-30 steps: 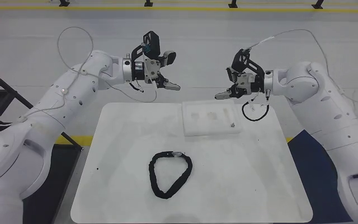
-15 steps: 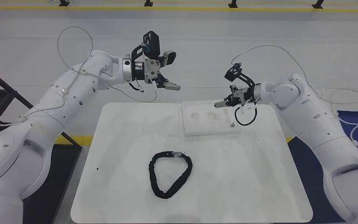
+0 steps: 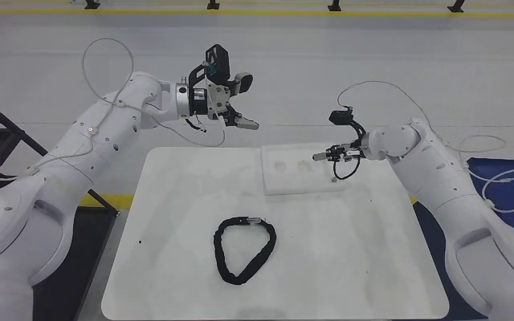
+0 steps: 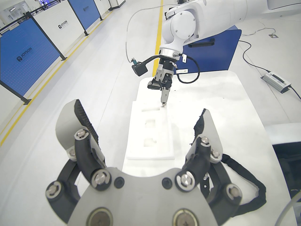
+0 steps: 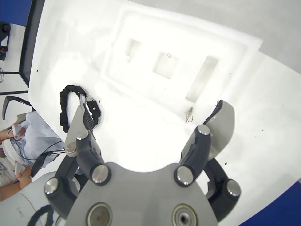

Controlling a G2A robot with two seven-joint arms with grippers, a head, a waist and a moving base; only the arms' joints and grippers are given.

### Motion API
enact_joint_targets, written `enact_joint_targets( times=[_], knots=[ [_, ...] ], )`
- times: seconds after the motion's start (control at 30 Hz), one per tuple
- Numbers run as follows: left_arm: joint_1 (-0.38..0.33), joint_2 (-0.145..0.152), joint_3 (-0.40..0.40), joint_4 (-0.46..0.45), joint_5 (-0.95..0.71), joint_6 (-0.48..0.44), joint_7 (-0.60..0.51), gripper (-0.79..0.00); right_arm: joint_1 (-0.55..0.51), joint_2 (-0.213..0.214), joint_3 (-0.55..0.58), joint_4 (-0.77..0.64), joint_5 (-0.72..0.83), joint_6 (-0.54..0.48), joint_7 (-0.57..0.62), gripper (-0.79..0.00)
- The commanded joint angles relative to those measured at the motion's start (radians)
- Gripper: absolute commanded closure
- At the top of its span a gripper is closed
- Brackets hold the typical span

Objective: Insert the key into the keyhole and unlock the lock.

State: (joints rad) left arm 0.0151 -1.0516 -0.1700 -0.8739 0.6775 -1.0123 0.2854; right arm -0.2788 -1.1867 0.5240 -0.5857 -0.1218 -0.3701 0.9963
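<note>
A white table is seen in the top view, and all the things are placed on it. The left gripper is held in the air beyond the far edge of the table, with its fingers spread wide apart and nothing between them. The right gripper is held over the right end of a white foam tray. Its fingers are also spread apart and nothing is gripped. The tray is laid along the far side of the table, and three recesses are cut into it. The lock, a loop covered with black fabric, is laid flat near the middle of the table, closer to the robot than the tray. Its metal piece is found on the far side of the loop. The key is laid on the tray, just beside the long recess at the right end, near one fingertip of the right gripper and well apart from the lock. A small thin ring is seen at the edge of the middle recess.
</note>
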Motion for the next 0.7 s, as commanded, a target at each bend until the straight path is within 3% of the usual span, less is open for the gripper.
enact_joint_targets(
  times=[0.0, 0.47, 0.67],
  knots=[
    [0.0, 0.0, 0.0, 0.0, 0.0, 0.0, 0.0, -0.785, -0.002, -0.013, -0.013, 0.016, -0.015, 0.04, 0.002, -0.785],
    [0.0, 0.0, 0.0, 0.0, 0.0, 0.0, 0.0, -0.785, -0.002, -0.098, -0.023, 0.141, 0.033, 0.131, 0.039, -0.785],
    [0.0, 0.0, 0.0, 0.0, 0.0, 0.0, 0.0, -0.785, -0.003, -0.1, -0.022, 0.144, 0.037, 0.131, 0.043, -0.785]
  ],
)
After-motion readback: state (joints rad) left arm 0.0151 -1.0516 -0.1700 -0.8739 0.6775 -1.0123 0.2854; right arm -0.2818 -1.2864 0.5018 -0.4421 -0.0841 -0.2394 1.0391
